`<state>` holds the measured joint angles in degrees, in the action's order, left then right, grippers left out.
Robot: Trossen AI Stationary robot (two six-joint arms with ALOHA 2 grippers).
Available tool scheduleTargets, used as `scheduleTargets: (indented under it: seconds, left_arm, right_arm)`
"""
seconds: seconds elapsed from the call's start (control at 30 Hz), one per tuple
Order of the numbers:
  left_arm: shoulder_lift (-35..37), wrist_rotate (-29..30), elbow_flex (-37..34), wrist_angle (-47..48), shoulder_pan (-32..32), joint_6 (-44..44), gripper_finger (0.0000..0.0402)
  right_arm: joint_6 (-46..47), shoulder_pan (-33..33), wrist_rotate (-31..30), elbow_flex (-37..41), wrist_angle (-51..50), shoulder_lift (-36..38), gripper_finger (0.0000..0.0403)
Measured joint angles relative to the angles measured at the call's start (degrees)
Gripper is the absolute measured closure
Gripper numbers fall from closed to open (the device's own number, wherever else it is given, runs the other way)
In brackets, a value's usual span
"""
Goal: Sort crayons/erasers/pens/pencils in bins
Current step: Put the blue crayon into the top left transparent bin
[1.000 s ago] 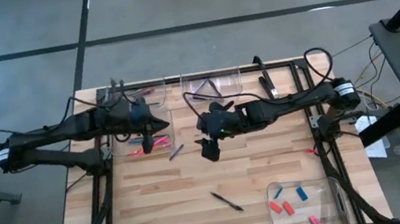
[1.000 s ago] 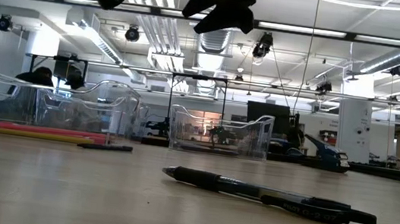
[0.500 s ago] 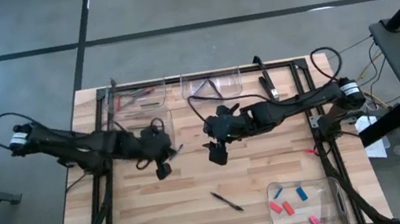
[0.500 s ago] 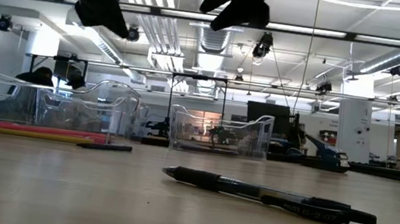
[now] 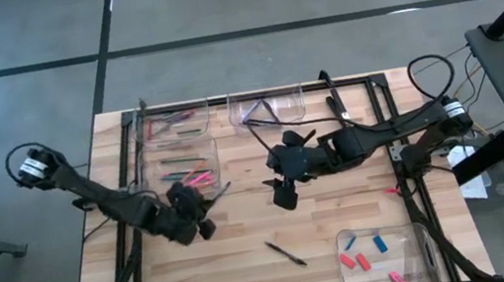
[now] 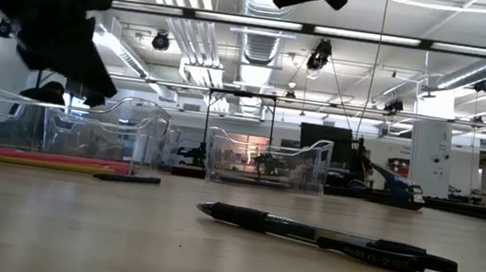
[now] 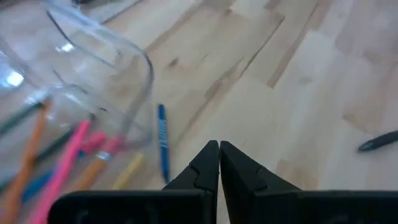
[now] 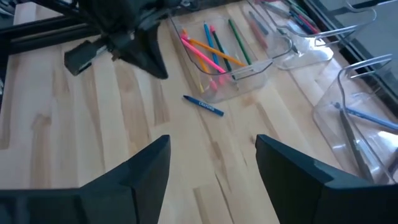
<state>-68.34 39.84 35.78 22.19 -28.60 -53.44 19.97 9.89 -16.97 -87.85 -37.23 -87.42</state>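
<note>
My left gripper (image 5: 202, 227) is shut and empty, above the table just near of the crayon bin (image 5: 185, 167); its wrist view shows its closed fingertips (image 7: 219, 151) beside a blue crayon (image 7: 163, 148) that lies flat on the wood outside the bin's corner. My right gripper (image 5: 283, 196) is open and empty, high over the table's middle (image 8: 211, 158). A black pen (image 5: 286, 253) lies flat on the wood at the near middle and also shows in the low view (image 6: 324, 236). Erasers lie in the near right bin (image 5: 417, 236).
A bin with pencils (image 5: 169, 123) stands at the far left, and a bin with pens (image 5: 267, 109) at the far middle. The crayon bin holds pink, orange and green sticks (image 8: 214, 50). Bare wood lies between the two grippers and the black pen.
My left gripper has gone from over the crayon bin toward the table's near edge and down, ending just near of the bin. My right gripper has shifted a little toward the right and near edges and risen slightly. The blue crayon and black pen have stayed where they were.
</note>
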Motion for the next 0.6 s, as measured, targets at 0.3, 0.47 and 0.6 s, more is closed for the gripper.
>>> scheduleTargets:
  seconds: [0.3,0.47,0.6]
  left_arm:
    - [-9.1,2.5,-11.0,-21.8,-3.7,-4.8,0.0401]
    - [-13.7,2.2,-10.9,-22.1,-3.5,-6.2,0.0381]
    - [-15.4,2.1,-10.1,-22.4,-3.5,-6.2,0.0330]
  right_arm:
    - [-0.5,0.0,-0.2,0.0,-0.1,0.3,0.0179]
    - [-0.5,0.0,-0.2,0.0,-0.1,0.3,0.0179]
    - [-0.4,0.0,-0.1,0.0,-0.1,0.3,0.0179]
